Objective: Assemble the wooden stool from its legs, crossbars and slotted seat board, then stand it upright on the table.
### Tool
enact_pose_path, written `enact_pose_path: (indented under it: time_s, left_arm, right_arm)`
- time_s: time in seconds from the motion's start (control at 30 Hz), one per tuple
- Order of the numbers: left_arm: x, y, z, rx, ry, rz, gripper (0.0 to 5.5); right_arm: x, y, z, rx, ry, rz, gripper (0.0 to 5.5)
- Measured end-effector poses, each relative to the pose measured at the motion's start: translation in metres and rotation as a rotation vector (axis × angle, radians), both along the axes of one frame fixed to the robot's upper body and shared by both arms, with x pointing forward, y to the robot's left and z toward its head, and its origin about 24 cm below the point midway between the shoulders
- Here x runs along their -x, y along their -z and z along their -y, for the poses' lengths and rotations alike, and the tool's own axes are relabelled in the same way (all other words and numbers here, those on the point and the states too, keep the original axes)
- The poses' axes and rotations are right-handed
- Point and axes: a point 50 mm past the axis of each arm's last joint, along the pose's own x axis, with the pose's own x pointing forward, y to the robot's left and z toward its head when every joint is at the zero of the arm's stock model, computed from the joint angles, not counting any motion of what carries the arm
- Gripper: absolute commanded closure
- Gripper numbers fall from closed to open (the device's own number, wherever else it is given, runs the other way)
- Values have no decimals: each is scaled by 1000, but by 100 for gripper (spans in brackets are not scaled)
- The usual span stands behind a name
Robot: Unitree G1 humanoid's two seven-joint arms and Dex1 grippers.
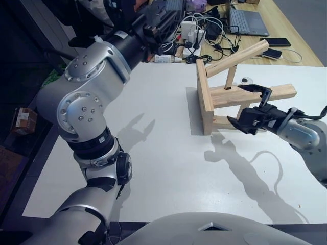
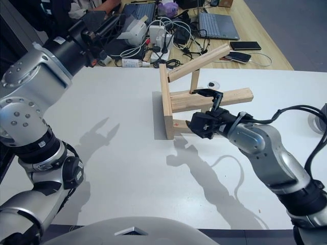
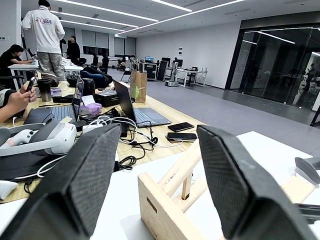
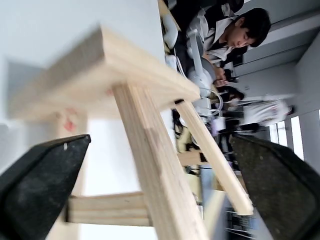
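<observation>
Currently the stool [image 1: 207,99] lies on its side on the counter [image 1: 153,153]. Its seat board [image 2: 165,102] is on edge and its legs [image 1: 255,95] point toward my right side.

Assembly: the legs are set into the seat board, and a crossbar [image 1: 231,76] joins the upper leg to the one below it. I judge the joining work substantially complete. The lowest leg is partly hidden behind my right arm, so I cannot confirm that every joint is fully seated.

Right fingers [image 1: 253,89]: spread wide, one above and one below the middle leg, close to the seat board. The right wrist view shows a gap on both sides of the wood, so nothing is gripped.

Left fingers [image 3: 75,190]: partly open and holding nothing, raised well above the far edge of the counter and well apart from the stool.

Outstanding: the stool is not yet upright. By my assessment, what is left is to close on a leg, tip the stool until its legs bear on the counter, and then let go.
</observation>
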Motion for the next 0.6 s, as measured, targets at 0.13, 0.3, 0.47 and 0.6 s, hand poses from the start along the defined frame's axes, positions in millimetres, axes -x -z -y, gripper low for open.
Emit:
enact_pose_path:
  time_s: [0.13, 0.3, 0.47, 0.6]
  left_arm:
    - [-3, 38, -17, -57, -273, -82, 271]
    - [2, 75, -41, -98, -550, -150, 271]
    - [1, 77, -43, -79, -604, -143, 271]
    - [3, 91, -49, -64, -649, -194, 271]
  right_arm:
    - [-17, 35, -1, 123, 15, 90, 32]
    - [-27, 51, -15, 54, 38, 103, 92]
    - [-34, 47, -26, -107, 112, 94, 184]
    - [-36, 42, -23, -266, 202, 52, 245]
